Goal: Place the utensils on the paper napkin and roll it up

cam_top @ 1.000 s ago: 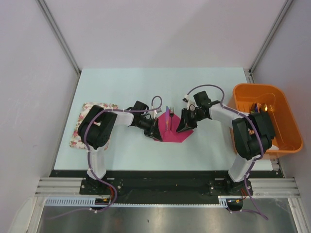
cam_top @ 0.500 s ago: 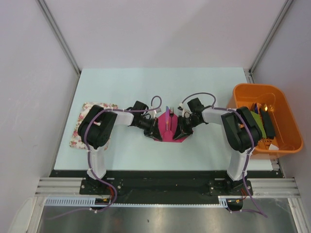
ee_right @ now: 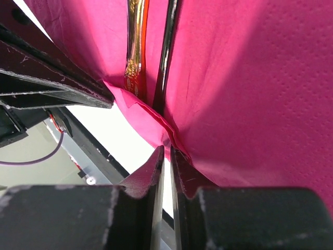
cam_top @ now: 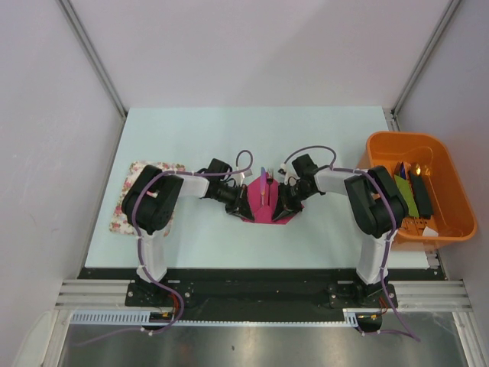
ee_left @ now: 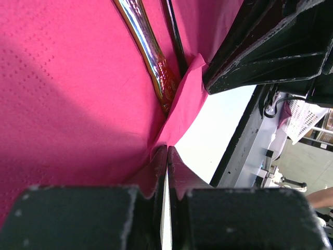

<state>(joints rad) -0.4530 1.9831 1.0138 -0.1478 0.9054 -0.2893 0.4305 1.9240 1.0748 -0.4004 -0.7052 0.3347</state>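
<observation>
Outstretched left pincer (ee_left: 167,150) seemingly pinches napkin (ee_left: 67,104).

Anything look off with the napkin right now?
Nothing torn or spilled. The napkin is creased where the left gripper and right gripper pinch it; the purple utensil seems to overhang its far edge.

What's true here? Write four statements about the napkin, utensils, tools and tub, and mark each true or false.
1. The orange tub stands at the right edge of the table. True.
2. The left tool is shut on the edge of the paper napkin. True.
3. The utensils lie in the orange tub. False: they lie on the paper napkin.
4. The right tool hangs wide open over the orange tub. False: it pinches the paper napkin's edge.
</observation>
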